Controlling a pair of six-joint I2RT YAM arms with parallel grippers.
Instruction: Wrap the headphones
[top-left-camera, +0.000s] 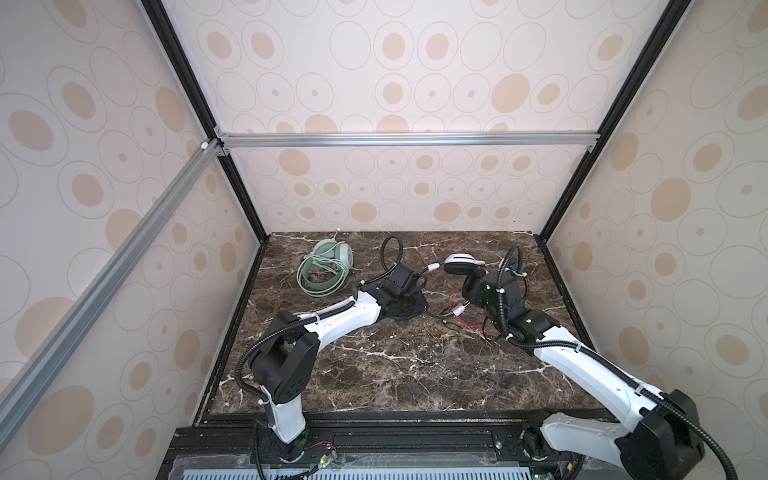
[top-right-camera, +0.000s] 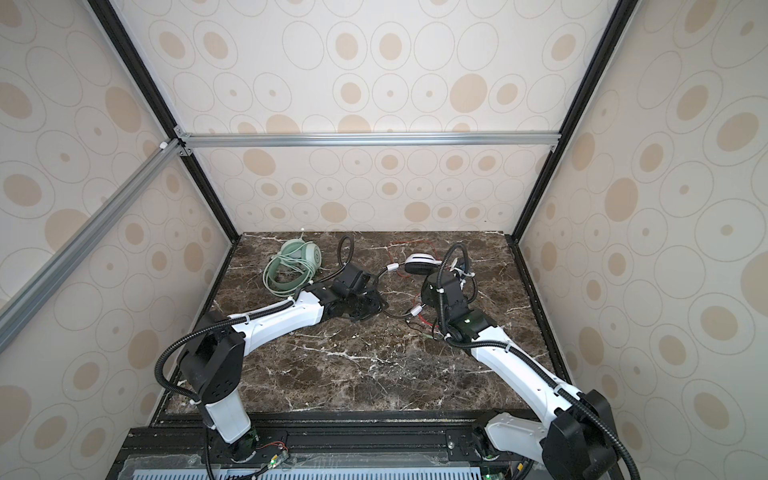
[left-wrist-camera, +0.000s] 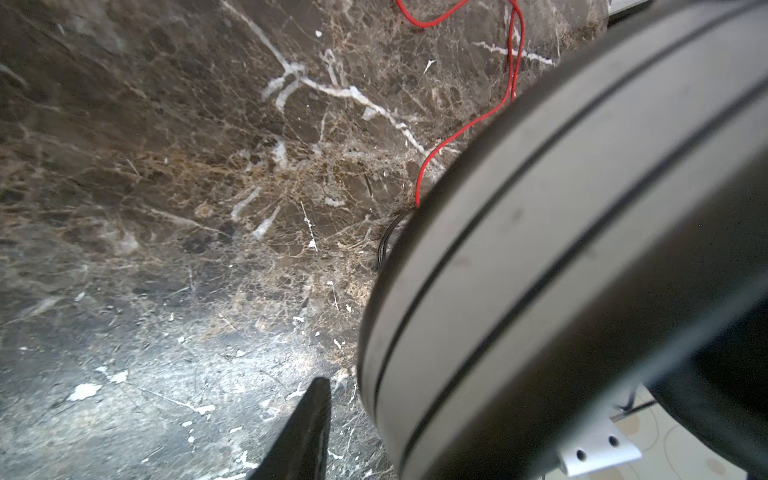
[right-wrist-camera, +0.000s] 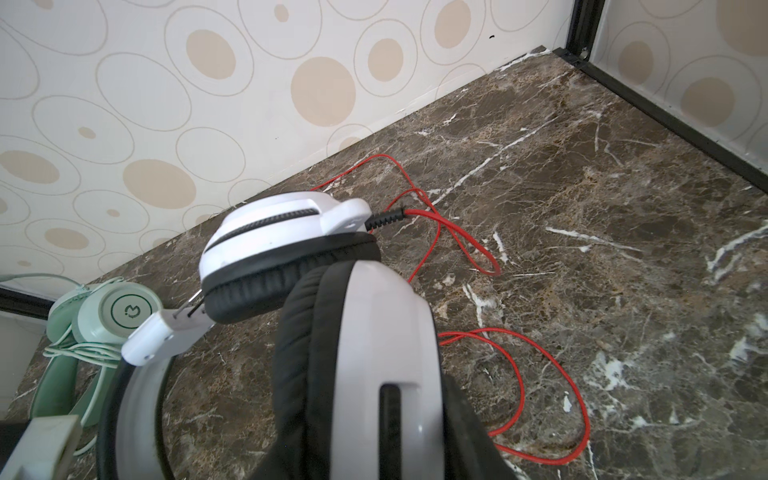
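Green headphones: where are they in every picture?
A top view: green headphones in the table's far left corner, beyond the left arm.
A top view: the same far left corner.
Left wrist: not in it.
Right wrist: by the wall, beyond the white-and-black headphones.
Shared landmark: the red cable on the marble table shows in every view.

Dark brown marble tabletop (top-left-camera: 395, 374) with white veins, cream walls (top-left-camera: 415, 83) with beige ovals, aluminium rail (top-left-camera: 407, 139) across the back.
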